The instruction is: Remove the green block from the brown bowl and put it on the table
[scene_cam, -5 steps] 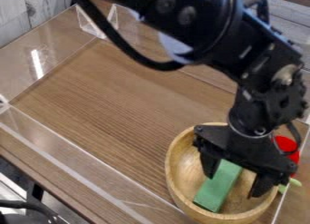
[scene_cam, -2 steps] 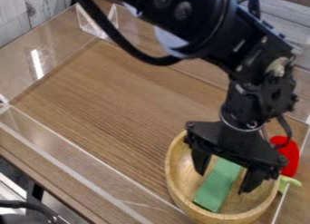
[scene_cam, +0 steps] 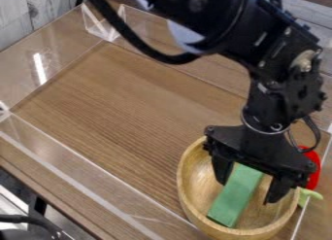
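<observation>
You're at the grasp step — the gripper (scene_cam: 254, 180) points down into the bowl (scene_cam: 197, 188), jaws spread wide on either side of the upper end of the block (scene_cam: 238, 201), holding nothing. The block lies inside the bowl, leaning up its inner wall. Next, I'd judge, you close on the block, lift it clear of the rim, then set it on the table (scene_cam: 130, 108). Count: one bowl, one block, one red object (scene_cam: 310, 164) — just beside the bowl.

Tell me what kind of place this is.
Probably a lab test bench: a wood-grain table fenced by clear acrylic walls, with one robot arm over a bowl holding a green block.
</observation>
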Robot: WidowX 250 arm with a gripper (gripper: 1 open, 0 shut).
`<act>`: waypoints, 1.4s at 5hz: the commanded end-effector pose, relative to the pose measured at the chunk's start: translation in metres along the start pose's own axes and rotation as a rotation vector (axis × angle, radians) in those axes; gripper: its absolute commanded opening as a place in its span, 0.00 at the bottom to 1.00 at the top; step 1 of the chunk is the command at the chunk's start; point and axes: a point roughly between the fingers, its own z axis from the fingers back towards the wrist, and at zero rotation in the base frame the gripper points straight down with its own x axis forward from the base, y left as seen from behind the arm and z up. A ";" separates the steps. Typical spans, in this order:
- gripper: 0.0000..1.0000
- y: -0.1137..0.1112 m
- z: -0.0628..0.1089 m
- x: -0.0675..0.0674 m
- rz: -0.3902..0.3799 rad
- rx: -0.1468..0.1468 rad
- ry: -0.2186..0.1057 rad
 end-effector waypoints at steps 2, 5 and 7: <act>1.00 -0.001 0.000 0.006 -0.001 -0.015 -0.012; 1.00 0.001 0.000 0.003 0.001 -0.001 0.005; 0.00 0.003 -0.004 0.004 0.010 0.003 0.011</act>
